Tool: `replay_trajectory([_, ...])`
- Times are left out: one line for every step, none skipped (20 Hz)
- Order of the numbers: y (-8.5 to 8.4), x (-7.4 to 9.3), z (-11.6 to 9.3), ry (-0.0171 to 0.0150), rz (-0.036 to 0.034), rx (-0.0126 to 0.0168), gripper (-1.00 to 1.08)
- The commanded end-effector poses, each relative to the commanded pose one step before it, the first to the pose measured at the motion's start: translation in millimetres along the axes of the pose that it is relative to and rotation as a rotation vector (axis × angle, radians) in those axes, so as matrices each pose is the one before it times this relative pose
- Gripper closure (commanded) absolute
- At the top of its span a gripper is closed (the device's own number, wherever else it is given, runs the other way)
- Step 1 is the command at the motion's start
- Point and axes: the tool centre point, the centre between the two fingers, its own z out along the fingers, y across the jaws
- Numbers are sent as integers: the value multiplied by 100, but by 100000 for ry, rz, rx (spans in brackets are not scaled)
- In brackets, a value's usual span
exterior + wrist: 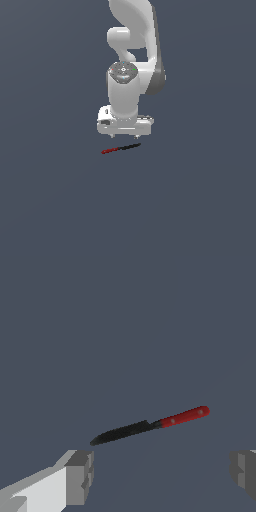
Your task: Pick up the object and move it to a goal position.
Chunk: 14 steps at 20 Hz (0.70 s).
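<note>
The object is a thin short rod (121,148), red at the exterior view's left end and black at its right end. It looks like a small knife and lies flat on the dark grey floor. It also shows in the wrist view (150,426), with the red half and the black half both in full sight. My gripper (124,135) hangs just behind and above the rod, apart from it. It is open and empty. In the wrist view the gripper (162,476) has its two grey fingertips (80,476) wide apart, with the rod beyond them.
The white arm (132,45) rises behind the gripper. The dark grey floor (50,200) fills the rest of both views.
</note>
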Motion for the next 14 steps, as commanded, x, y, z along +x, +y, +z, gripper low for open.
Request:
replay_trajectory([-14,-54,340,-21,3547,252,-92])
replay_trajectory([-4,-24,161,0,1754,121,-92])
replay_trajectory([-3,-26,173,0,1896,127,-92])
replay_trajectory([-1,-29,185,-1,2040,133,-92])
replay_trajectory([2,-32,199,-3,2193,139,-92])
replay_trajectory([3,-34,211,-5,2342,143,-92])
replay_trajectory([7,-37,224,-6,2495,147,-92])
replay_trajectory([10,-39,236,-7,2648,150,-92])
replay_trajectory([15,-42,249,-8,2803,152,-92])
replay_trajectory([20,-44,260,-8,2951,152,-92])
replay_trajectory([25,-44,263,-8,2998,147,-92])
replay_trajectory([28,-44,262,-8,3001,139,-92])
replay_trajectory([33,-43,260,-6,3005,132,-92])
replay_trajectory([37,-43,259,-5,3008,124,-92])
